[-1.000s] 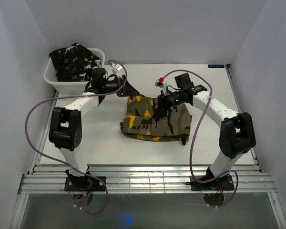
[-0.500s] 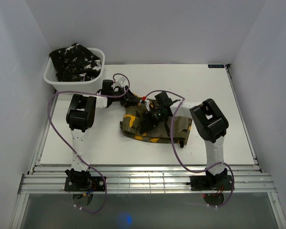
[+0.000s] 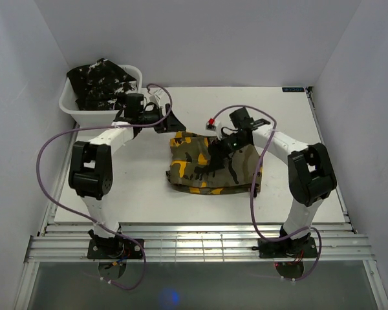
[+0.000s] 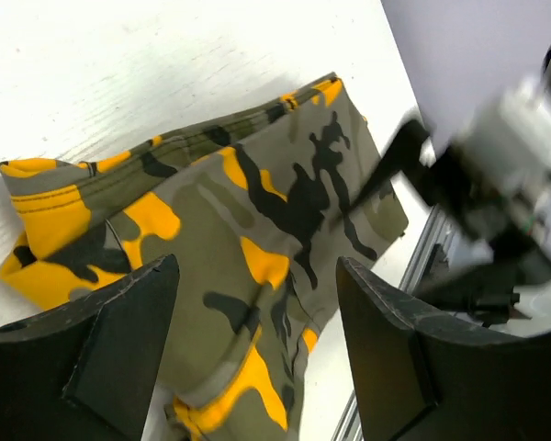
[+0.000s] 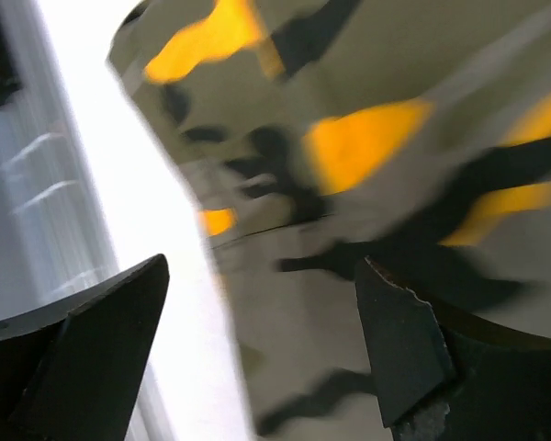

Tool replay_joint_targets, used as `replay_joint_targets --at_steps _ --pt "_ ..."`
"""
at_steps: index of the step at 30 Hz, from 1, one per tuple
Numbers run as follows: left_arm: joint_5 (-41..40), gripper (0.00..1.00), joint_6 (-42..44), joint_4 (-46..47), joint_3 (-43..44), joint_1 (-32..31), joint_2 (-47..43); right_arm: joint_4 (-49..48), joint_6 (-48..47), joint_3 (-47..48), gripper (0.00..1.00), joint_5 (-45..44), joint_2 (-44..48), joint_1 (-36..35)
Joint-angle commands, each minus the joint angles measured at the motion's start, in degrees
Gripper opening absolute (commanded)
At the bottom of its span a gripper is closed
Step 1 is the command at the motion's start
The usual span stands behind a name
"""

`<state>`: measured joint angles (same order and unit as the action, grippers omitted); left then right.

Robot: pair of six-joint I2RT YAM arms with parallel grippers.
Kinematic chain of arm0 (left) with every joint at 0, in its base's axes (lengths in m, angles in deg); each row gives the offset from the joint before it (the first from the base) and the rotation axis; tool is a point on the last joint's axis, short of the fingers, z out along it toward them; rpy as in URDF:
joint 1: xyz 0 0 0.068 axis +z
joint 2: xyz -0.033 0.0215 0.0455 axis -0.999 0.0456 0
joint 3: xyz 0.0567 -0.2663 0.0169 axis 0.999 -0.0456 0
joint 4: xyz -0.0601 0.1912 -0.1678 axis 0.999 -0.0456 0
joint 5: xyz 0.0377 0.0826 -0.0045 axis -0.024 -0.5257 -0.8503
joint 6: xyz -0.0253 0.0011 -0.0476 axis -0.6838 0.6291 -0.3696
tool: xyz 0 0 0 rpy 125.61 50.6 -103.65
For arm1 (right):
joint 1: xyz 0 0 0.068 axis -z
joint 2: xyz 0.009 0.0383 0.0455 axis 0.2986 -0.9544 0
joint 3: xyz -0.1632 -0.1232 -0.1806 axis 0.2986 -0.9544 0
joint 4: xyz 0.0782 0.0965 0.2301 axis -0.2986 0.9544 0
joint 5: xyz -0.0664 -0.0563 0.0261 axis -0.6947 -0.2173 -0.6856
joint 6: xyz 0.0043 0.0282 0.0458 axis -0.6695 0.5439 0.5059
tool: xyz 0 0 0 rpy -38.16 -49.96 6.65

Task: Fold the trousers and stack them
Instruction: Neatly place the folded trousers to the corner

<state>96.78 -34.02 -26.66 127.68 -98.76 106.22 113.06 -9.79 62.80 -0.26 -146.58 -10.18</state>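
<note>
The task looks to be about half done. The olive trousers (image 3: 207, 169) lie in the middle of the table (image 3: 297, 129), folded into a compact, roughly rectangular packet with layers showing along its near edge. In the left wrist view the top layer lies fairly flat, though the edges are not quite square. Whether 1 more fold is meant for this pair cannot be told. The black trousers (image 3: 100, 84) sit bunched in the white tub (image 3: 74, 110) at the far left corner, well apart from the olive pair. They are not yet folded, so what is left, in my judgement, is to lift them out, fold them and stack the 2 pairs.

The left arm (image 3: 107, 139) reaches forward and to the right, with its elbow low near the left edge of the table. The left fingers (image 3: 170, 123) hover just beyond the packet's far left corner, between the tub and the olive pair. In the left wrist view they are spread wide, with nothing between them and the cloth lying free below.

The right arm (image 3: 281, 141) bends back toward the centre, its wrist over the far part of the packet. The right fingers (image 3: 218, 150) hang above the cloth. The right wrist view is blurred, but it shows them spread too, with camouflage cloth filling the gap behind them and nothing pinched. Whether the tips touch the cloth cannot be told.
</note>
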Motion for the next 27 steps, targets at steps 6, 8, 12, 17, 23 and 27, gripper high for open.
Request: replay_joint_targets --at_steps 6,8,12,17,23,27 --pt "-10.6 0.87 17.4 -22.0 -1.2 3.1 -17.4 20.8 -10.0 19.4 0.84 -21.9 -1.0 2.3" --pt "-11.6 0.88 16.6 -21.7 -2.7 3.6 -20.6 14.9 -1.4 12.9 0.84 -23.7 2.4 1.0" --pt "-13.4 0.88 14.7 -21.1 -5.8 4.3 -24.5 6.6 6.3 5.0 0.83 -30.5 4.7 -5.6" --pt "-16.0 0.89 14.8 -23.6 -6.9 5.0 -27.3 3.5 9.0 1.5 0.82 -40.8 -2.0 -8.6" --pt "-16.9 0.89 16.3 -26.2 -6.2 6.7 -28.1 0.5 1.0 -5.1 0.77 -44.8 -5.1 3.3" --pt "-16.1 0.89 16.6 -26.1 -6.7 7.8 -28.4 -0.3 -12.7 -5.7 0.75 -43.7 -5.0 11.7"
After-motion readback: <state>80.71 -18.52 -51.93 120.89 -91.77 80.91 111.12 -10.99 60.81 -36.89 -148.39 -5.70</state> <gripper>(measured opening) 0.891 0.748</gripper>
